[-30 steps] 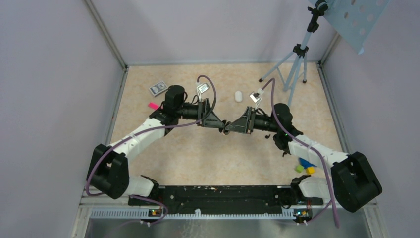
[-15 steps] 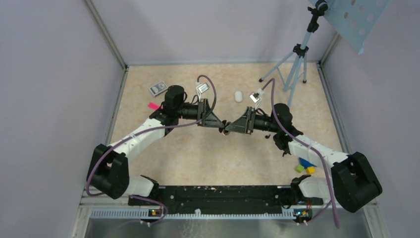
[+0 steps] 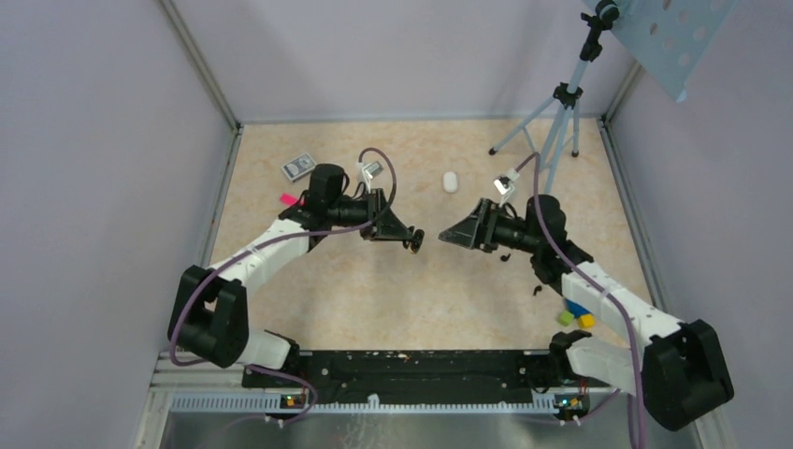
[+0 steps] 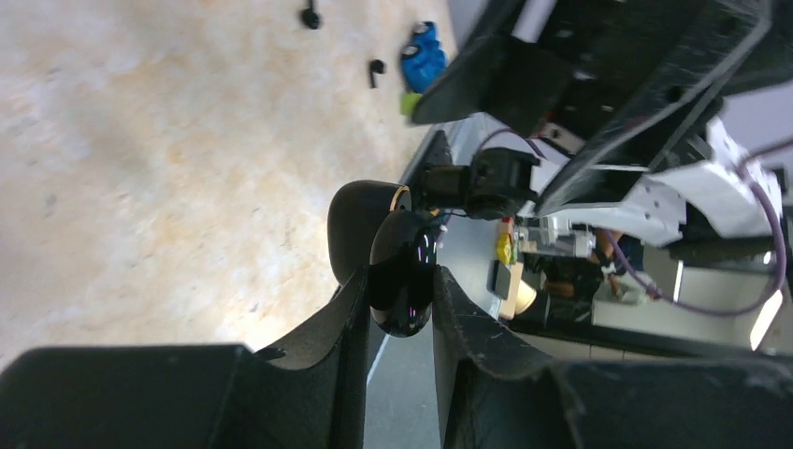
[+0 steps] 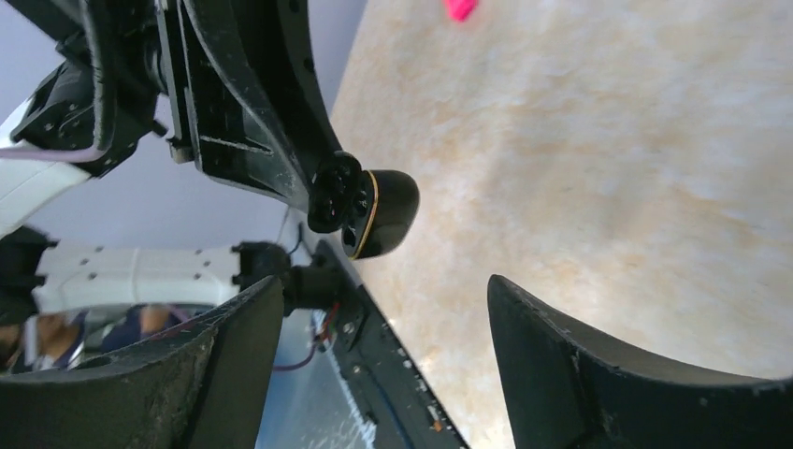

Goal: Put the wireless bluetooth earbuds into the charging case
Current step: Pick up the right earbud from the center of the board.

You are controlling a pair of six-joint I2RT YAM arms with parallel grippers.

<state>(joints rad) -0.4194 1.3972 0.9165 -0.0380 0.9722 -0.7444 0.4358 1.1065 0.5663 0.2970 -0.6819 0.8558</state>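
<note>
Clamping the black charging case (image 4: 400, 262) firmly in the left gripper (image 4: 400, 285), raised off the table (image 3: 374, 299), lid open and turned toward the other arm. Hanging opposite, just apart from it: right gripper (image 5: 383, 290), jaws spread wide, nothing between them. Lying far over by the blue block (image 4: 423, 56), 2 black earbuds (image 4: 375, 68), neither loaded yet. Looks like the fetch step now. Calls for reaching back down, pinching 1 tiny bud squarely, then lining it up with its socket.
</note>
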